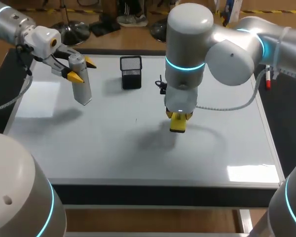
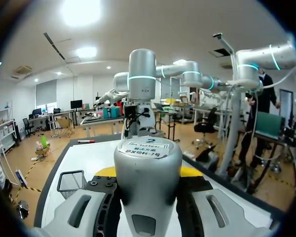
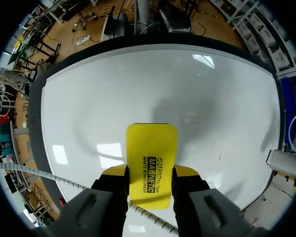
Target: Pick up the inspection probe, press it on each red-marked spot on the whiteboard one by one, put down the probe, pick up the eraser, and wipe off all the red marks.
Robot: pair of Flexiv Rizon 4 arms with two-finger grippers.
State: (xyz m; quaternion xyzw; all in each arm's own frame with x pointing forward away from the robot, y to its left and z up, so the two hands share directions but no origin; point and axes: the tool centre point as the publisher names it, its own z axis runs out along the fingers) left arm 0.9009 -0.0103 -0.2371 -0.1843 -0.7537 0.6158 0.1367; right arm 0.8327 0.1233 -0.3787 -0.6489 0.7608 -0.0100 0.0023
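Glossy white rectangular whiteboard (image 1: 138, 153) across the table. Near its far left corner, silver cylindrical inspection probe (image 1: 82, 86), almost upright and clenched in the left gripper (image 1: 82, 69). By the middle of the far edge, black wire-mesh pen cup (image 1: 131, 72). Mid-board, flat yellow rectangular eraser (image 1: 178, 126) — gripped from both sides by the right gripper (image 3: 150, 174), low over the surface.

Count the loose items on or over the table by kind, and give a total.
inspection probe: 1
yellow eraser: 1
black mesh holder: 1
red marker: 1
Total: 4
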